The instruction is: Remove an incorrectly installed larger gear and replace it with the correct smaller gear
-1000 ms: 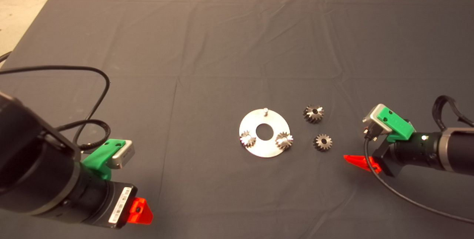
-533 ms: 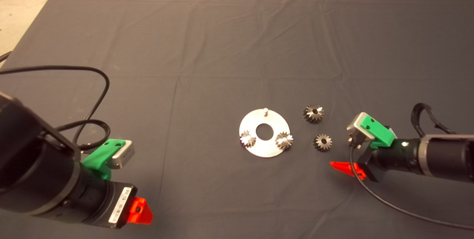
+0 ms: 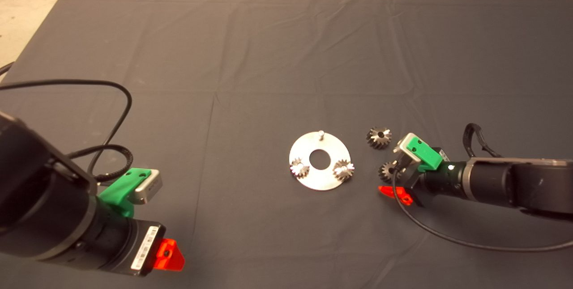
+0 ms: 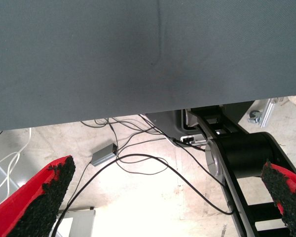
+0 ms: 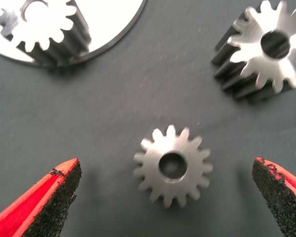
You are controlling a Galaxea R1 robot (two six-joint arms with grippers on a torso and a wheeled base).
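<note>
Steel teeth catch the light where the smaller gear [image 5: 172, 166] lies flat on the bench's dark mat [image 3: 268, 56], between the spread red fingers [image 5: 44, 197] of the right hand [image 3: 394, 190]. The larger gear [image 3: 379, 138] sits loose nearby, beside the round plate [image 3: 318, 177] carrying two shiny gears [image 3: 344, 169]. The left hand [image 3: 169, 255] waits at the bench's near-left edge, fingers apart.

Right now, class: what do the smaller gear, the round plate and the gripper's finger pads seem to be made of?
The smaller gear: apparently steel, with a dull grey machined face.
The round plate: bright polished metal, glaring white.
The right gripper finger pads: black, gritty, probably rubber or foam on red plastic.
</note>
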